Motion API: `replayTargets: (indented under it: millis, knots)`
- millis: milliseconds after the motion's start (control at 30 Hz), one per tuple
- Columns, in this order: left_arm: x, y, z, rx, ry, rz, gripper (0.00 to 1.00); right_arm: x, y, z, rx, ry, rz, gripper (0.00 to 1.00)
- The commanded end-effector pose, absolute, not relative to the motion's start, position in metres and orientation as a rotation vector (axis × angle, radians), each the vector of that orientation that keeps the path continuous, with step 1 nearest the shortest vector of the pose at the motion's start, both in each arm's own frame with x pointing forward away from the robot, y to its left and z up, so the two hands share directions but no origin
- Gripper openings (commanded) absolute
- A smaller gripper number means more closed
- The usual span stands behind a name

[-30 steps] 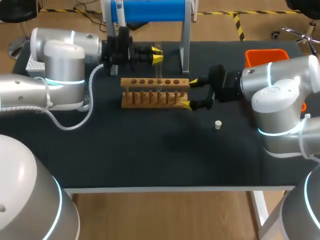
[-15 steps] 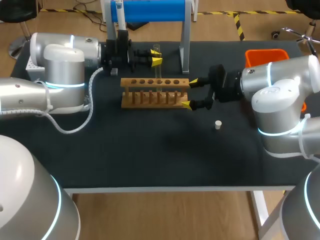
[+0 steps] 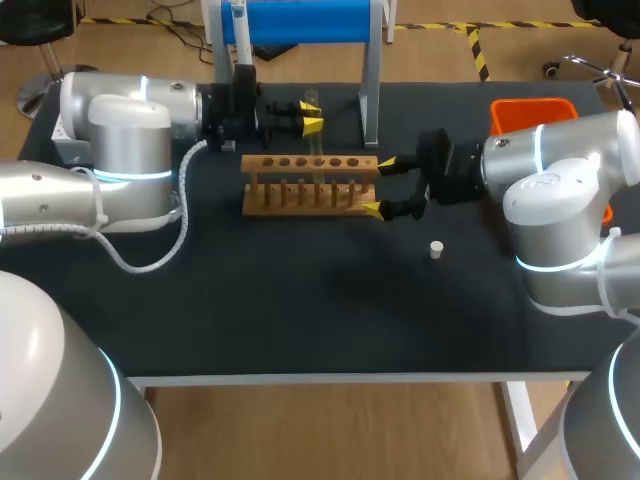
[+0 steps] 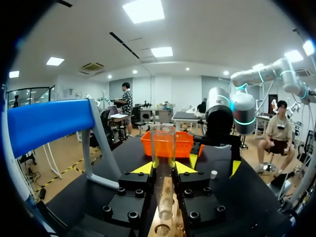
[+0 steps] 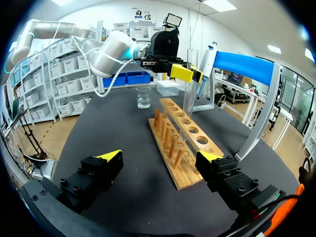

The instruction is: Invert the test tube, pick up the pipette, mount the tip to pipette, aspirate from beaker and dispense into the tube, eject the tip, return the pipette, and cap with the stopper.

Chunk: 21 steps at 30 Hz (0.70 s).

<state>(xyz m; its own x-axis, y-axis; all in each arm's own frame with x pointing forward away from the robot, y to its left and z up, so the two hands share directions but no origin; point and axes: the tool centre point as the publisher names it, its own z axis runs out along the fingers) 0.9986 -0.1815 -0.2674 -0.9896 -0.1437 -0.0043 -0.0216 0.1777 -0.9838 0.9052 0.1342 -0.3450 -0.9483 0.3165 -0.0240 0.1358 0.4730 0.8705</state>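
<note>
A clear test tube (image 3: 315,135) stands upright, my left gripper (image 3: 312,113) shut on its upper part, its lower end at the back row of the wooden rack (image 3: 310,185). In the left wrist view the tube (image 4: 163,143) rises between the yellow tips of that gripper (image 4: 163,168), open mouth up. My right gripper (image 3: 380,187) is open and straddles the rack's right end without touching it; in its own view this gripper (image 5: 160,158) has the rack (image 5: 180,143) between its tips. A white stopper (image 3: 436,249) lies right of the rack. The pipette (image 5: 206,69) hangs on the blue stand.
The blue stand (image 3: 300,20) with metal legs is behind the rack. An orange bin (image 3: 532,112) sits at the back right. A glass beaker (image 5: 143,97) stands beyond the rack's far end. The front half of the black table (image 3: 300,320) holds nothing.
My left arm has drawn back slightly to the left, with the tube still held. The right arm has not moved.
</note>
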Motion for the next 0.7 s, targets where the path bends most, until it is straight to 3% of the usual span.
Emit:
replayTargets:
  millis: [33,700]
  knots:
    - [0.9976,-0.1798,-0.2675,-0.17,2.336,-1.944,0.0,0.9054,0.1331,-0.345,0.392,2.536,1.476,1.0]
    - [0.9976,-0.1849,-0.2761,-0.148,2.377,-1.913,0.0,0.9054,0.1331,-0.345,0.392,2.536,1.476,1.0]
